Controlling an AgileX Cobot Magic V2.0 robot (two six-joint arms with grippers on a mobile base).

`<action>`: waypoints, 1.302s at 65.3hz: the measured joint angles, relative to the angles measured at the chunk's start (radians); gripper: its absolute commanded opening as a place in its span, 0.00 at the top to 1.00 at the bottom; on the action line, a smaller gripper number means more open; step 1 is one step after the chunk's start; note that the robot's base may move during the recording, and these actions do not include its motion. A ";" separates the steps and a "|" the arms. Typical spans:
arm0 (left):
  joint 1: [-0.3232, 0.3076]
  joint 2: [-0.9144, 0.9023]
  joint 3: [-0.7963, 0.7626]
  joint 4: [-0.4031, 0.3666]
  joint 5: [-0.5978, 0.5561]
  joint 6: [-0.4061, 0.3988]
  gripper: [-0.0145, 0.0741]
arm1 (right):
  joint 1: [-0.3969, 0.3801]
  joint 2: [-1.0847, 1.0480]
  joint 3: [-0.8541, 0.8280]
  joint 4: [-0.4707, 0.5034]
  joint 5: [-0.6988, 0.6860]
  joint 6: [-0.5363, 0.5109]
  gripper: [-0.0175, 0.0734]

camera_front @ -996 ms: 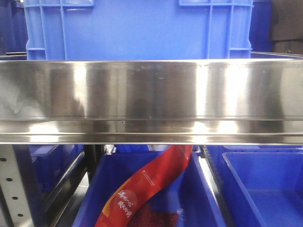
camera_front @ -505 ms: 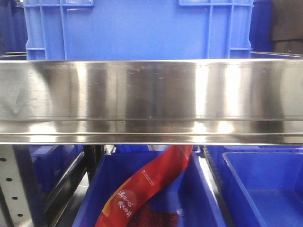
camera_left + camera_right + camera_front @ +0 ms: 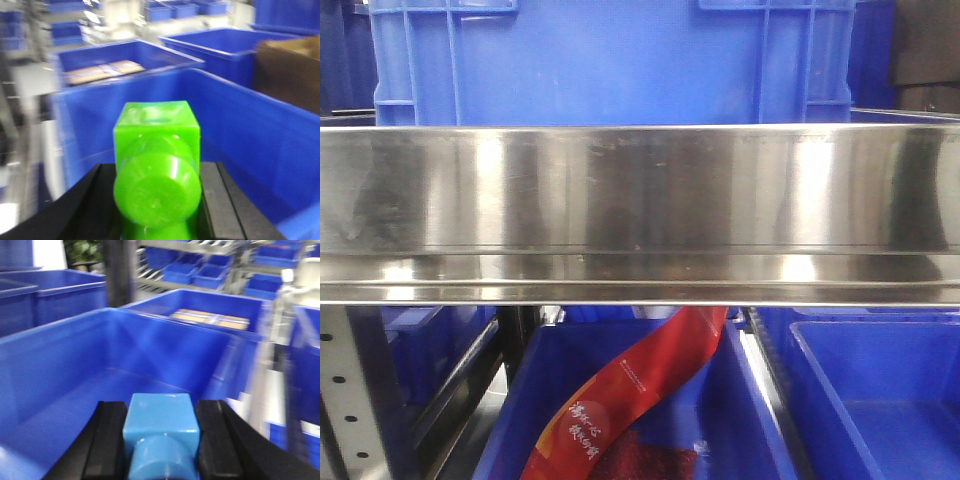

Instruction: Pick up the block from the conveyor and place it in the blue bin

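Both are loaded up, left hand [image 3: 161,197] clamped tight on a green block [image 3: 156,150] with a bin [image 3: 255,135] just ahead of it, right hand [image 3: 160,442] pinching a blue block [image 3: 160,417] above the same bin [image 3: 60,375]'s floor, so I'd guess drop-off's next.

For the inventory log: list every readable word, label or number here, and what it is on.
Red packet: white characters, too blurred to quote.
Same packet: small white print, too small to read.
Both wrist views: no text visible.
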 measured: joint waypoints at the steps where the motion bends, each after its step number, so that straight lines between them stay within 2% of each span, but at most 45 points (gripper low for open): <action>1: -0.009 0.014 -0.009 0.000 0.000 0.000 0.96 | 0.003 0.014 -0.008 0.000 0.000 0.000 0.99; 10: -0.051 0.135 -0.085 -0.006 0.000 0.002 0.96 | 0.036 0.142 -0.079 0.000 -0.005 0.000 0.98; 15: -0.062 0.187 -0.116 -0.013 0.000 0.002 0.92 | 0.042 0.194 -0.109 0.000 -0.007 0.000 0.93; 24: -0.062 0.228 -0.126 -0.016 -0.010 0.002 0.67 | 0.042 0.250 -0.129 0.000 -0.007 0.000 0.69; 27: -0.062 0.236 -0.128 -0.016 -0.010 0.002 0.58 | 0.042 0.264 -0.129 0.000 -0.007 0.000 0.58; 33: -0.062 0.243 -0.128 -0.016 -0.011 0.002 0.43 | 0.042 0.283 -0.129 0.000 -0.013 0.000 0.44; 37: -0.062 0.243 -0.128 -0.017 -0.011 0.002 0.37 | 0.042 0.293 -0.129 0.000 -0.022 0.000 0.42; 40: -0.062 0.243 -0.128 -0.017 -0.011 0.002 0.36 | 0.042 0.296 -0.129 0.000 -0.032 0.000 0.42; 46: -0.062 0.243 -0.128 -0.017 -0.005 0.002 0.37 | 0.042 0.296 -0.140 0.000 -0.043 0.000 0.44; 50: -0.062 0.243 -0.128 -0.024 -0.002 0.002 0.41 | 0.042 0.293 -0.155 0.000 -0.045 0.000 0.50; 57: -0.062 0.226 -0.128 -0.076 -0.006 0.002 0.66 | 0.042 0.267 -0.183 0.000 -0.050 0.000 0.73; 65: -0.062 0.183 -0.128 -0.096 -0.042 0.002 0.96 | 0.042 0.219 -0.193 0.000 -0.076 0.002 0.99; 73: -0.062 0.139 -0.130 -0.110 -0.070 0.002 0.96 | 0.042 0.172 -0.194 0.000 -0.076 0.002 0.98; 85: -0.023 0.030 -0.107 -0.137 -0.061 0.002 0.96 | 0.014 0.078 -0.178 0.025 -0.016 0.000 0.98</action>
